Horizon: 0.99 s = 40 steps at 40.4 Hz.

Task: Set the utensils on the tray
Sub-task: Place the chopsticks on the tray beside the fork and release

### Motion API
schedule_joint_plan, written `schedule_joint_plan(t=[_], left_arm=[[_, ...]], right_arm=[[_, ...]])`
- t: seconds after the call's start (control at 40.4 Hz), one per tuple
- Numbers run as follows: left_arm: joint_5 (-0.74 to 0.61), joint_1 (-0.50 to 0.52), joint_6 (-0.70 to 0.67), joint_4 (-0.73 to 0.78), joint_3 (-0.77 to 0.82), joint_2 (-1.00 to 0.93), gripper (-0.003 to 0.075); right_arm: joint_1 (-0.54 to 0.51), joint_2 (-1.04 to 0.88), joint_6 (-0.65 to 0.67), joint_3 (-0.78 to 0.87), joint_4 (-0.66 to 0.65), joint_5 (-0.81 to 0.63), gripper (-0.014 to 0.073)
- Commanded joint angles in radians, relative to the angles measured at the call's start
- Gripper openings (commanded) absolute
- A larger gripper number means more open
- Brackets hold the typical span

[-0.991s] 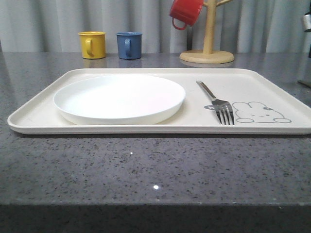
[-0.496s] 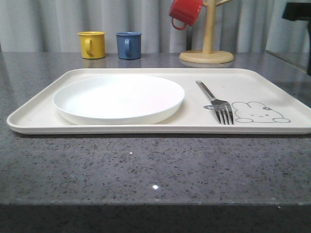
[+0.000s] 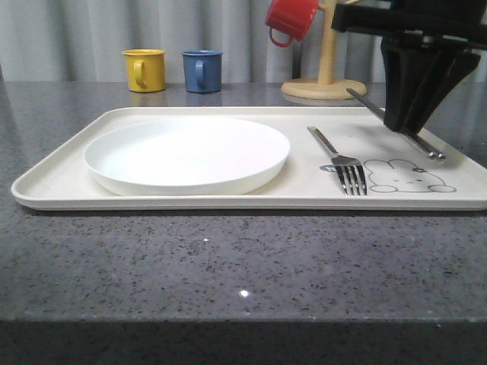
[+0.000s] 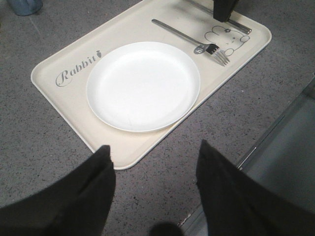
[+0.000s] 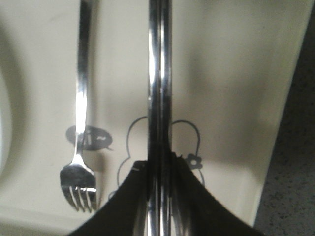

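Observation:
The cream tray (image 3: 228,203) lies on the grey counter, and a silver fork (image 3: 342,163) rests on its right half beside the rabbit drawing. My right gripper (image 3: 402,125) hangs over the tray's right end, shut on a pair of silver chopsticks (image 3: 417,144) that slant down toward the rabbit, their lower end still in the air above the tray. In the right wrist view the chopsticks (image 5: 159,88) run straight out from between the black fingers (image 5: 128,196), parallel to the fork (image 5: 81,113). My left gripper (image 4: 155,150) is open and empty, high above the counter near a tray corner (image 4: 120,160).
A round white plate (image 3: 186,152) fills the tray's left half. Behind the tray stand a yellow mug (image 3: 144,70), a blue mug (image 3: 202,71) and a wooden mug tree (image 3: 327,76) carrying a red mug (image 3: 291,19). The counter's edge (image 4: 275,132) runs beside the tray.
My right arm has swung in from the right with the chopsticks and now hangs over the tray's right end. Fork, plate and tray have not moved.

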Motion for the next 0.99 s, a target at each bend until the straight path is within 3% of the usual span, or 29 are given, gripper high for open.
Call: schedule_joint_plan(t=[0.0, 0.248, 0.52, 0.694, 0.966], left_arm=[[-0.065, -0.007, -0.011, 0.0, -0.023, 0.001, 0.0369], [-0.065, -0.007, -0.011, 0.0, -0.023, 0.001, 0.0369], [-0.065, -0.007, -0.011, 0.0, -0.023, 0.001, 0.0369], [-0.065, -0.007, -0.011, 0.0, -0.023, 0.001, 0.0369], [-0.065, -0.007, -0.011, 0.0, -0.023, 0.001, 0.0368]], right_arm=[[-0.002, -0.008, 0.049, -0.031, 0.009, -0.02, 0.0059], [-0.002, 0.043, 0.06, -0.031, 0.031, -0.012, 0.0066], [-0.002, 0.026, 0.055, -0.032, 0.012, -0.007, 0.03], [-0.002, -0.054, -0.002, -0.031, -0.01, -0.024, 0.031], [-0.035, -0.232, -0.049, -0.031, -0.249, 0.036, 0.031]])
